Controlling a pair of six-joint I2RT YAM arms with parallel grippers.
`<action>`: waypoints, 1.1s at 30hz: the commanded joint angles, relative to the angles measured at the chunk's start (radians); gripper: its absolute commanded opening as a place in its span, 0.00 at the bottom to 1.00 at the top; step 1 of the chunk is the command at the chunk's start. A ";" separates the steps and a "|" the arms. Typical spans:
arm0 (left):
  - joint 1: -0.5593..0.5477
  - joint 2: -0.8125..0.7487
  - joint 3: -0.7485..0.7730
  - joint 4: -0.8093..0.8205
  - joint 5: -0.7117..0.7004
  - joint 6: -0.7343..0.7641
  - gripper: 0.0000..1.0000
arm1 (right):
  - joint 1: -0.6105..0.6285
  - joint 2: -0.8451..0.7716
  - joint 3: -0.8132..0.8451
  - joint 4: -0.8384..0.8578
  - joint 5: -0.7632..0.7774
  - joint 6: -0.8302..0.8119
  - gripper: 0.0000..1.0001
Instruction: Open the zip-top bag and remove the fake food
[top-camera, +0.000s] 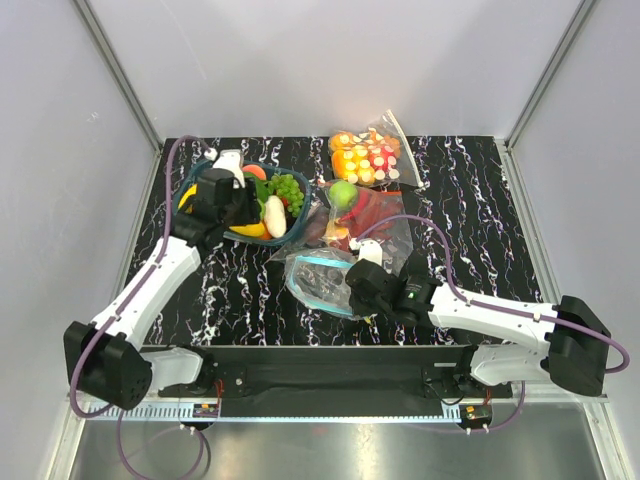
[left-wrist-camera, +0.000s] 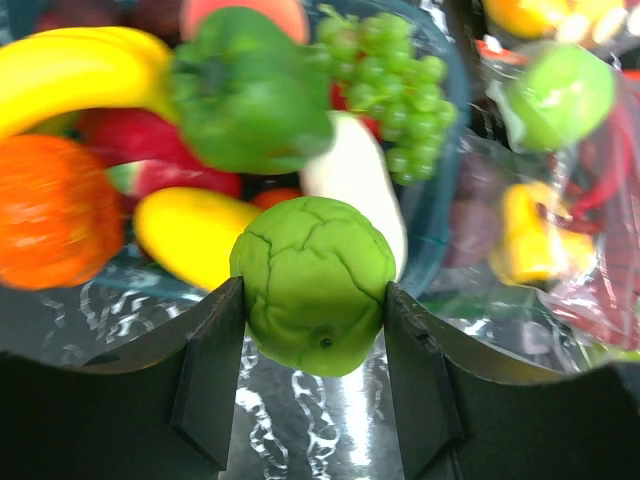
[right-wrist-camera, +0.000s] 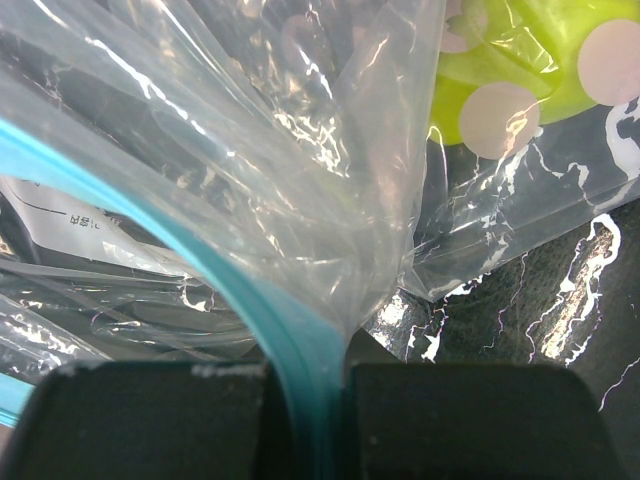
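Two grippers, both busy. My left gripper (left-wrist-camera: 314, 300) is clamped on a green round fruit (left-wrist-camera: 312, 275), one finger on each side of it, jaws at a middling gap set by the fruit. My right gripper (right-wrist-camera: 305, 400) is pinched tight on the teal zipper strip (right-wrist-camera: 225, 285) of the zip-top bag (top-camera: 318, 282), the strip running up and to the left out of the fingers.

The bag lies at the front centre of the table (top-camera: 480, 200), just ahead of my right wrist. It looks flat, but I see a green fruit through the plastic in the right wrist view, so I judge it nearly but not fully emptied.

Key relation: the teal bowl (left-wrist-camera: 455, 200) sits straight ahead of my left fingers, far left of the table and close beside the bag. It holds a banana (left-wrist-camera: 70, 60), an orange (left-wrist-camera: 50, 215), a green pepper (left-wrist-camera: 250, 100) and grapes (left-wrist-camera: 390, 80). The green fruit hangs just short of the bowl's near wall, with marbled tabletop under it in the left wrist view. I can't tell whether it has cleared the rim.

The left arm is the nearer one to the bowl, so the drop is its job: forward over the rim, then let go. The right only has to pin the bag.

The larger bag of red peppers (top-camera: 375, 215) lies just beyond the zip-top bag, not mine to touch.
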 joint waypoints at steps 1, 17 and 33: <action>-0.031 0.037 0.063 0.076 -0.017 -0.010 0.49 | 0.000 0.002 0.007 0.017 0.021 0.001 0.00; -0.042 0.162 0.068 0.151 -0.024 -0.004 0.49 | 0.000 -0.021 -0.016 0.016 0.036 0.003 0.00; -0.042 0.238 0.096 0.168 -0.066 0.027 0.49 | -0.002 -0.016 -0.024 0.022 0.036 -0.001 0.00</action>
